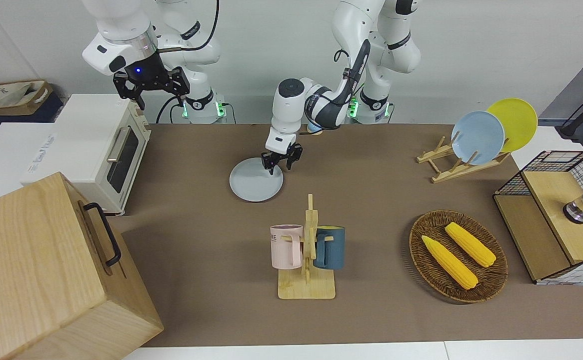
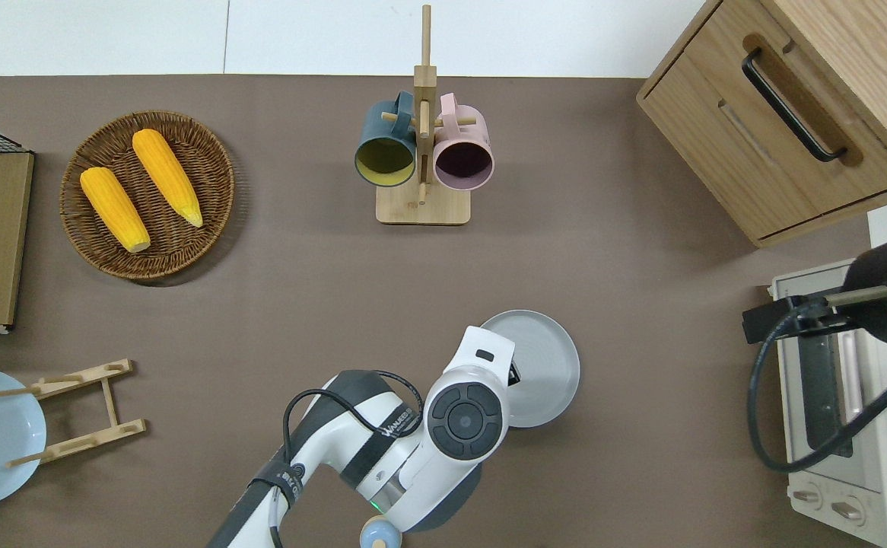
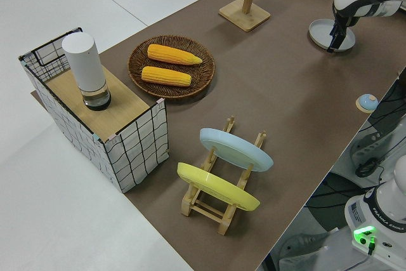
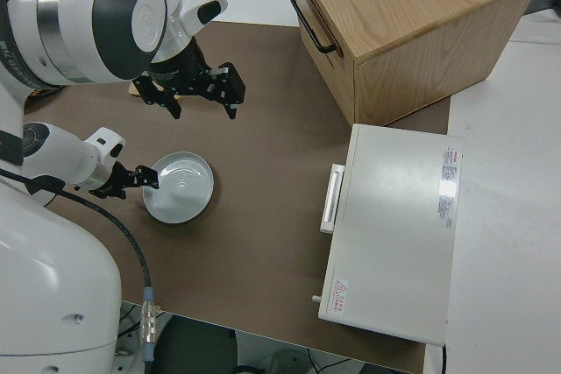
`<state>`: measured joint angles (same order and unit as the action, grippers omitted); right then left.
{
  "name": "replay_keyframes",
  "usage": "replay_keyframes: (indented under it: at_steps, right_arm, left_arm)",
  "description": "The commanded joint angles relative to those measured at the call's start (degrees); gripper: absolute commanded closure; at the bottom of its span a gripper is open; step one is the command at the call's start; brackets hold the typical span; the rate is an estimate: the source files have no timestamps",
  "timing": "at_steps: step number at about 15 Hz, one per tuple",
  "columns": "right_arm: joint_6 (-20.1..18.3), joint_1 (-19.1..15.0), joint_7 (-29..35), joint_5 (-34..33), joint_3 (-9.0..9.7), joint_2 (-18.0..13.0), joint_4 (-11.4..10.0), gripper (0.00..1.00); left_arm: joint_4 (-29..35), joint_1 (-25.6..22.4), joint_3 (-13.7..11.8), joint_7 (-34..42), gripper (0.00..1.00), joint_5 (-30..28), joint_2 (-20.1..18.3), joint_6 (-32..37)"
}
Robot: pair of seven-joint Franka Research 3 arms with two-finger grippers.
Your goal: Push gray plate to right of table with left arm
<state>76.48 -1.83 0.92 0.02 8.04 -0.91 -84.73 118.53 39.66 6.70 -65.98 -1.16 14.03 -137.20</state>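
**Left gripper down at edge of gray plate, mid-table**

Table (image 1: 381,210): long brown top, white edges. Wooden cabinet (image 1: 46,270) with black handle sits at the right arm's end, farther from the robots; white toaster oven (image 1: 106,150) beside it, nearer to the robots. At the left arm's end a wire-sided box (image 1: 556,225) with a white cylinder (image 3: 85,71) standing on its wooden top.

Left arm (image 1: 316,102) reaches out low across the table. Right arm parked, its gripper (image 1: 151,82) fingers apart.

Wicker basket (image 1: 459,257) holds two corn cobs (image 1: 459,255) lying side by side, apart. Wooden dish rack (image 1: 451,160) near the left arm's end carries a blue plate (image 1: 477,137) and a yellow plate (image 1: 514,122), both leaning on edge. Mug stand (image 1: 307,270) holds a pink mug (image 1: 286,246) and a dark teal mug (image 1: 330,247), one on each side of the post.

Gray plate (image 1: 255,181) lies flat around the middle of the table, nearer to the robots than the mug stand, between the dish rack and the toaster oven, well apart from both. Nothing on it.

Left gripper (image 1: 280,162) points down at the plate's rim on the side nearer to the robots and the left arm's end. Fingers (image 1: 271,164) look slightly apart, one at or just inside the rim; not clamped on the plate. Contact with the rim likely, can't confirm.

Small round blue-topped knob (image 3: 366,101) on the table by the left arm's base.
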Motion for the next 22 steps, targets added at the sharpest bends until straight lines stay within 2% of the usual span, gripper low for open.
replay_keyframes:
  at_steps: [1, 5, 7, 13, 16, 18, 22]
  right_arm:
    - [-0.89, -1.07, 0.66, 0.25, 0.92, -0.14, 0.53, 0.017]
    - [-0.89, -1.07, 0.75, 0.25, 0.92, -0.14, 0.53, 0.017]
    - [-0.89, -1.16, 0.66, 0.25, 0.92, -0.14, 0.53, 0.017]
    - [-0.89, -1.07, 0.75, 0.25, 0.92, -0.14, 0.53, 0.017]
    - [-0.89, -1.16, 0.66, 0.25, 0.92, -0.14, 0.53, 0.017]
    - [-0.89, -1.07, 0.66, 0.25, 0.92, -0.14, 0.53, 0.017]
    - [-0.89, -1.16, 0.75, 0.25, 0.92, -0.14, 0.53, 0.017]
  left_arm:
    - [-2.42, -0.55, -2.30, 8.21, 0.00, 0.72, -3.56, 9.12]
    - [-3.13, -3.62, -4.76, 22.00, 0.00, 0.64, -9.53, 18.96]
    - [-3.13, -6.51, -5.12, 28.33, 0.00, 0.55, -12.52, 23.18]
    - [-6.19, -19.34, -5.21, 46.97, 0.00, 0.20, -18.59, 34.78]
    - [-10.15, -24.88, -5.47, 53.21, 0.00, -0.07, -19.74, 42.00]
    - [-11.38, -27.44, -6.09, 56.91, 0.00, -0.15, -21.84, 42.71]
    - [-15.94, -29.64, -6.61, 56.84, 0.00, -0.16, -23.96, 49.03]
